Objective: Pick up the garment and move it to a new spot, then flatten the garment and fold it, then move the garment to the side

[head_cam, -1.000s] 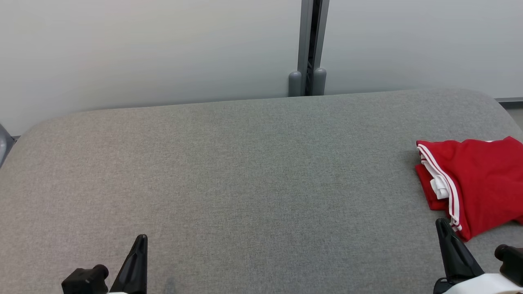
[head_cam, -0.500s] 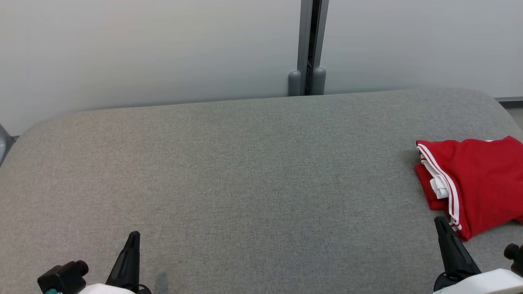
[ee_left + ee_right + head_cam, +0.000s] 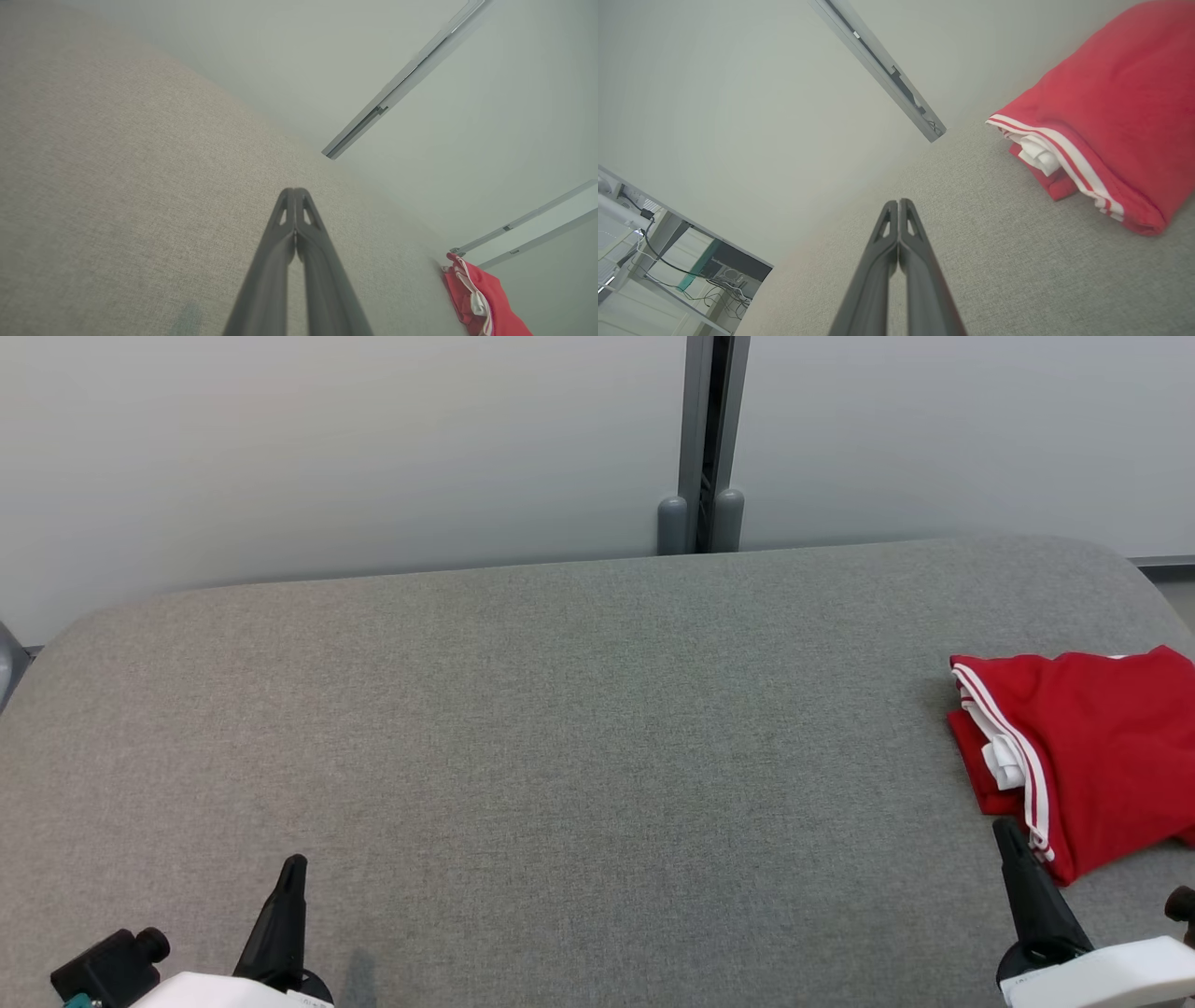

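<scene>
**Operator:** Garment point(image 3: 1088, 756): where is it, and in what condition?

**Technician:** It lies on the grey fabric-covered surface point(image 3: 560, 728), at the far right side, and the edge of the head view cuts part of it off. It is red with white stripe trim. It forms a compact folded bundle whose layered edges face left.

**Operator:** Why is it placed there?

**Technician:** This is a judgement. A folded bundle at the margin matches the final step, moving it to the side. The task therefore appears complete or close to it.

**Operator:** What is the state of the grippers?

**Technician:** The left gripper point(image 3: 295, 191) has its fingers pressed together tip to tip and holds nothing. It sits low over the near left of the surface, well apart from the garment. The right gripper point(image 3: 899, 203) also has its fingers closed against each other and is empty. It sits just beside the garment's near-left corner without touching it. Both poses suggest parked arms rather than an approach.

**Operator:** Are there any containers?

**Technician:** The only carrier in play is the surface, and its load is the garment.
</scene>
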You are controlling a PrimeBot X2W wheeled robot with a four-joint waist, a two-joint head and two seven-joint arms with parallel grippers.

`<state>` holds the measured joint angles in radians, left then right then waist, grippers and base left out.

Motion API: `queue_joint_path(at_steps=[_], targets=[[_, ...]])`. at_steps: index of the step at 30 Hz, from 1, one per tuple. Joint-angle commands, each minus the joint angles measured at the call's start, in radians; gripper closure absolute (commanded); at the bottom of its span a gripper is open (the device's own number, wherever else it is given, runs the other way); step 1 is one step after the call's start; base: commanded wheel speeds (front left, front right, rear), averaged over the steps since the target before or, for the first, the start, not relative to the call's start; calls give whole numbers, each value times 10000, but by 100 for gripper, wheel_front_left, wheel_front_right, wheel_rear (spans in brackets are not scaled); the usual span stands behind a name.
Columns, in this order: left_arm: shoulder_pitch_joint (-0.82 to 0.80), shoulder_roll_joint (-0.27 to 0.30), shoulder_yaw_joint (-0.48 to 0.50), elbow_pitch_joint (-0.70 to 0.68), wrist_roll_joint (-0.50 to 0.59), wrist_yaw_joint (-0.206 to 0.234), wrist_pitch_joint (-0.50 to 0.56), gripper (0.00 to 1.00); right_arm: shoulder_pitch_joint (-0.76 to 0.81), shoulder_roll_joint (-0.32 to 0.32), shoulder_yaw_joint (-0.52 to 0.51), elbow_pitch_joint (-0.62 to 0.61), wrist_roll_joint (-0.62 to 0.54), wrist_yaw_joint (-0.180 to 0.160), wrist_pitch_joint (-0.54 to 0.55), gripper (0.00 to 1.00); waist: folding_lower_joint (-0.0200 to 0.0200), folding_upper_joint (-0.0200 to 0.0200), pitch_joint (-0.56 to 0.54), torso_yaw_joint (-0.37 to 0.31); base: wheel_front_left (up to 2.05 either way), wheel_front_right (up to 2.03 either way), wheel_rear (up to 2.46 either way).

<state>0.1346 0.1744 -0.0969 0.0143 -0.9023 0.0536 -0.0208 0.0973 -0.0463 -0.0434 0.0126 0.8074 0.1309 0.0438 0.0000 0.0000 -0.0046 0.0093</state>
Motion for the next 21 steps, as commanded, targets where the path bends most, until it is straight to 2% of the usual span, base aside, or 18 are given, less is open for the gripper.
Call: queue_joint_path(at_steps=[1,21], targets=[[-280,44,134,-76,-257,-105,21,100,-225,-120,4,-75,270,0,19,100,0,0,1,-1,0,0,0],[-542,-280,796,237,-2425,-646,409,100,-550,-149,24,395,2688,0,119,100,0,0,21,-22,0,0,0]])
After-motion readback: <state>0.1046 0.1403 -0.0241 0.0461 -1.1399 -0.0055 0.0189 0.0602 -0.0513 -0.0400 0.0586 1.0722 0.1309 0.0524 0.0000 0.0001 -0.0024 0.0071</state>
